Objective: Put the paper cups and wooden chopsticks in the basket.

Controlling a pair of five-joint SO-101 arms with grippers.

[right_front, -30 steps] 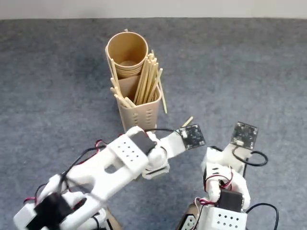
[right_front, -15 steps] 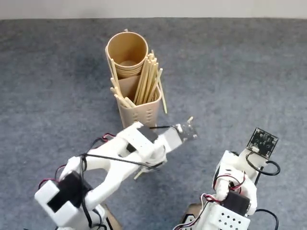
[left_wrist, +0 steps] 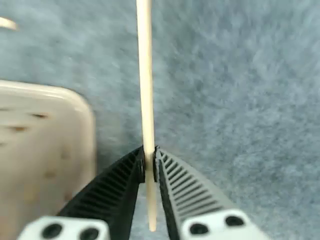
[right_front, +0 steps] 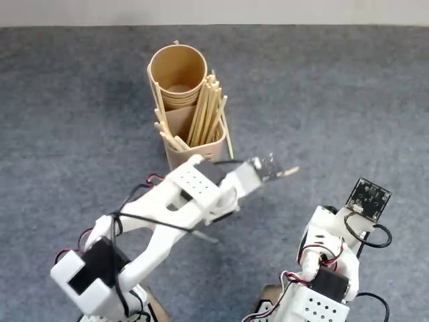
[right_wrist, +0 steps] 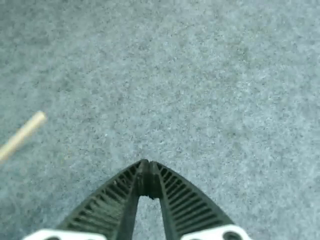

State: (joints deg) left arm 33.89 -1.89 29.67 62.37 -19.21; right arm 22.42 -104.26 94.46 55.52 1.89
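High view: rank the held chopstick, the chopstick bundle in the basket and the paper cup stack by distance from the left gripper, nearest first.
1. held chopstick: clamped in the left gripper itself.
2. chopstick bundle: in the basket's nearer part.
3. paper cup stack: at the basket's far end.

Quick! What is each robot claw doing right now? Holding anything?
Left gripper: closed on a wooden chopstick.
Right gripper: closed, holding nothing.
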